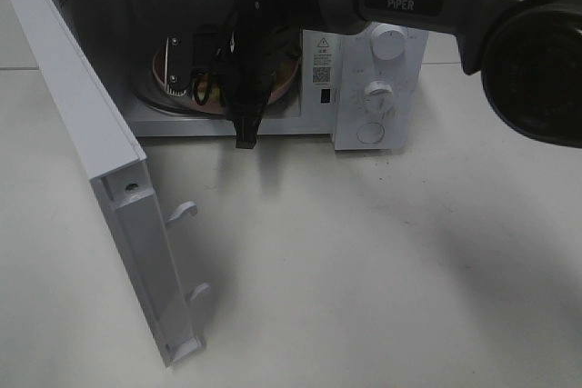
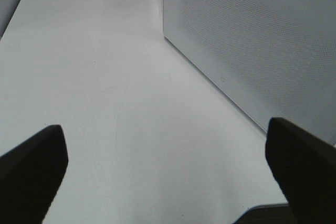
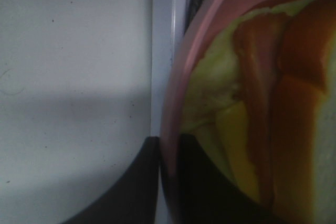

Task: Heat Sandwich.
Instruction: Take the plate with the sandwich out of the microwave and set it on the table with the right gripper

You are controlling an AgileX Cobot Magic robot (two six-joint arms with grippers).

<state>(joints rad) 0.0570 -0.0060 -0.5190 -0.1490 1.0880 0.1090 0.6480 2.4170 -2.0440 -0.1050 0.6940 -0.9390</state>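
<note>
Sandwich (image 3: 252, 108): white bread, brown crust, yellow-green filling, lying on the plate (image 3: 170, 103), seen close in the right wrist view and mostly masked by the arm in the high view. Plate: round, pink, sitting in the cavity of the microwave (image 1: 382, 134) at the front sill, its rim pinched between the dark fingers (image 3: 142, 182) of the right gripper (image 3: 169, 177), one finger outside the rim and one over it. Judged: the rim gave the only thin edge to hold, and the grip served to carry or slide the plate through the opening. Door (image 1: 100, 179): white, swung fully open to the left of the high view, latch hooks facing out, leaving the cavity free to enter. Right arm (image 1: 400, 2): reached across the front of the microwave; marked "PiPER". Microwave panel: two dials and a round button, a warning-triangle label and a code sticker, text too small to read. Left gripper (image 2: 168, 177): fingers spread wide, holding nothing, over bare table (image 2: 94, 77) beside the door's perforated face, apparently parked clear of the work.
</note>
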